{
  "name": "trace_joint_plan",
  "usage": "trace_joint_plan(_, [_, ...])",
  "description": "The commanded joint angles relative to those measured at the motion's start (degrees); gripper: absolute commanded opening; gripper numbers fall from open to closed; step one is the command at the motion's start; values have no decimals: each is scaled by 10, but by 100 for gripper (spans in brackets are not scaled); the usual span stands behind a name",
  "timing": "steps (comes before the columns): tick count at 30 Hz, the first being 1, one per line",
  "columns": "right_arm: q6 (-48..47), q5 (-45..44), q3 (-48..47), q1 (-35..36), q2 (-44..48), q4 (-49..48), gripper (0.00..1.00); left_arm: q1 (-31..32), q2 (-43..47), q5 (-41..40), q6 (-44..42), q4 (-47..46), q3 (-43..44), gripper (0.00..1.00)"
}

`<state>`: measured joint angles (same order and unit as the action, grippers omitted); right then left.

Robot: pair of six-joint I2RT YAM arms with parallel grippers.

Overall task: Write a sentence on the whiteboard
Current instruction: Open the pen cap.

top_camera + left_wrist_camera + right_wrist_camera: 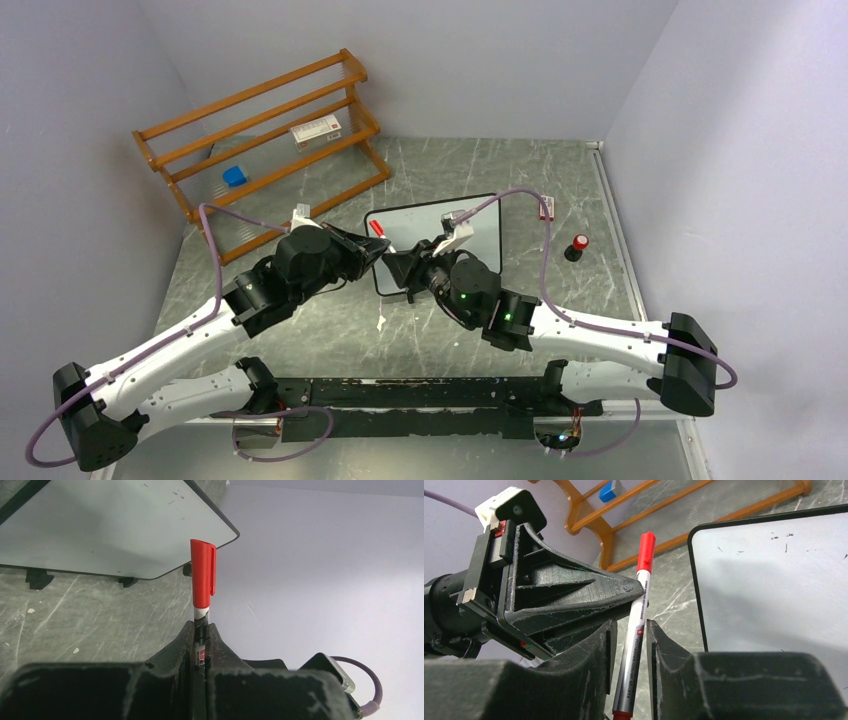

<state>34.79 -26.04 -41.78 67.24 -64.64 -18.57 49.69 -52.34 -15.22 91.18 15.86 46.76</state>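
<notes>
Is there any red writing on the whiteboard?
No, the whiteboard shows only plain white surface, with no red lettering anywhere visible.

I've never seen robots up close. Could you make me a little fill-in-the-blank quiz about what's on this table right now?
1. The left gripper is shut on a marker with a ____ cap.
2. The right gripper has one finger on each side of the ____.
3. The whiteboard has a thin ____ frame.
4. A small blue block sits on the ____ rack.

Missing words: red; marker; black; wooden.
</notes>
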Motion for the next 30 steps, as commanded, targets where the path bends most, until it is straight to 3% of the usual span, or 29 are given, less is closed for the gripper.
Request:
trace_joint_plan(1, [-4, -25, 7, 3, 4, -36, 30, 7, -2, -7, 10, -29, 4, 5])
trace_joint_plan(10, [-17, -26, 16, 4, 28, -37, 0, 10, 7, -17, -2, -28, -8, 5])
trace_joint_plan(13, [-24, -16, 18, 3, 43, -20, 0, 10, 25, -35, -24, -29, -23, 5])
trace_joint_plan(15, [-40, -9, 15, 3, 53, -3, 0, 10, 38, -48, -59, -40, -33, 17])
trace_joint_plan(17, [-57, 3, 8, 2, 64, 18, 0, 10, 52, -66, -118, -41, -36, 36])
trace_joint_plan(20, [-80, 27, -12, -3, 75, 66, 0, 10, 75, -99, -212, -29, -30, 49])
trace_joint_plan(24, [-102, 55, -36, -13, 89, 125, 0, 10, 98, -102, -375, -28, -12, 59])
trace_joint_plan(30, [-137, 111, -82, -42, 113, 226, 0, 10, 93, -30, -647, -16, 35, 72])
